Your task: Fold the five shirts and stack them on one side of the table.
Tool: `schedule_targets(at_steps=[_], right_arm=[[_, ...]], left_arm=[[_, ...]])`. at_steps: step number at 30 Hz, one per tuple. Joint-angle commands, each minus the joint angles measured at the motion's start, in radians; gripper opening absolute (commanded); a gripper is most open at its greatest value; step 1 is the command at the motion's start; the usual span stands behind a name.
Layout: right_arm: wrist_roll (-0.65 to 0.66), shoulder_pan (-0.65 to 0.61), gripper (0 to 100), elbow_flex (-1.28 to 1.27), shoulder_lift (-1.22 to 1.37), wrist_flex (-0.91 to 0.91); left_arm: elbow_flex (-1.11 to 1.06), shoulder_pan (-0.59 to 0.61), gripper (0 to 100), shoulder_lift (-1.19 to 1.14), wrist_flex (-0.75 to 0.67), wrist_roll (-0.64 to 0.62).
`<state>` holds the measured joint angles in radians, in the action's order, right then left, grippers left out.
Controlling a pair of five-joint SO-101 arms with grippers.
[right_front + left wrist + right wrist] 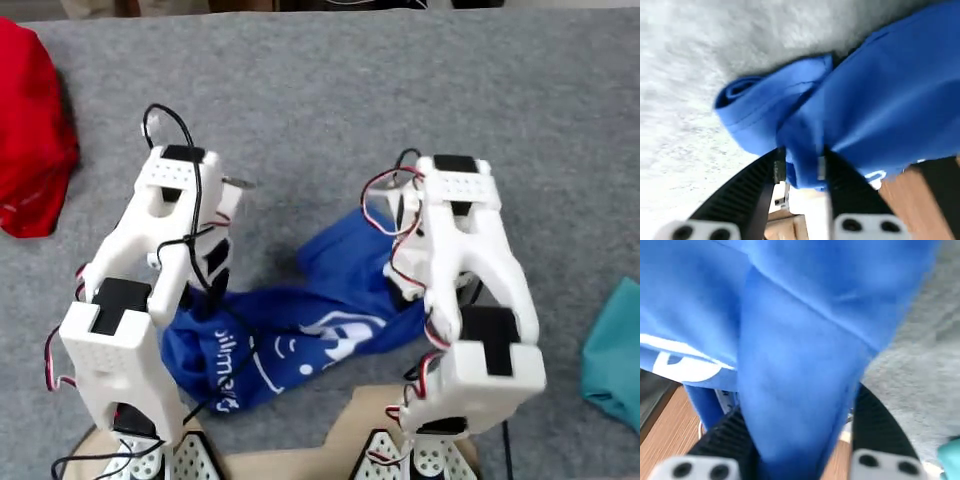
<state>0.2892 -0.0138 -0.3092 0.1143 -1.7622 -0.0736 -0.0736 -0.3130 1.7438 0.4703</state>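
Two grippers are letting go of one blue shirt [300, 340], which lies bunched on the grey table [330, 90], near side, between the arms. Left gripper [800, 167] is opening around a fold at the shirt's left end. Right gripper [797, 425] is opening around a thick bunch at its right end. Red shirt [30, 140] lies far left and teal shirt [612, 352] at the right edge, both well apart.

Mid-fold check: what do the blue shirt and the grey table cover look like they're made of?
The blue shirt looks like soft matte knit, probably cotton jersey: it drapes and bunches in loose folds, with a white print. The table cover looks like grey felt or short-pile cloth: fuzzy, speckled, no shine. Fibre content can't be confirmed.
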Motion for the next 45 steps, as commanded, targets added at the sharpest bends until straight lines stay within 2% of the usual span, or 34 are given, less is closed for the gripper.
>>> schedule_targets(at_steps=[1,8,14,18,22,32,36,45], right_arm=[[0.009,0.004,27.8,0.047,-0.145,-0.025],[0.017,0.007,34.5,0.048,-0.315,-0.023],[0.005,-0.031,34.3,0.061,-0.364,0.077],[-0.089,-0.056,34.3,0.127,-0.311,0.124],[-0.138,-0.076,34.3,0.211,-0.182,0.178],[-0.270,-0.159,34.3,0.581,0.262,0.221],[-0.296,-0.185,34.3,0.792,0.443,0.184],[-0.308,-0.199,34.3,1.239,0.808,0.025]], left_arm=[[0.121,0.006,21,0.056,-0.002,-0.094],[0.207,0.034,23,0.050,-0.002,-0.153],[0.253,0.178,23,0.047,-0.071,-0.153],[0.247,0.242,23,0.044,-0.118,-0.153],[0.255,0.239,23,-0.010,-0.120,-0.163],[0.362,0.235,23,-0.231,-0.092,-0.318],[0.410,0.192,23,-0.285,-0.037,-0.315],[0.402,0.135,22,-0.309,-0.028,-0.315]])
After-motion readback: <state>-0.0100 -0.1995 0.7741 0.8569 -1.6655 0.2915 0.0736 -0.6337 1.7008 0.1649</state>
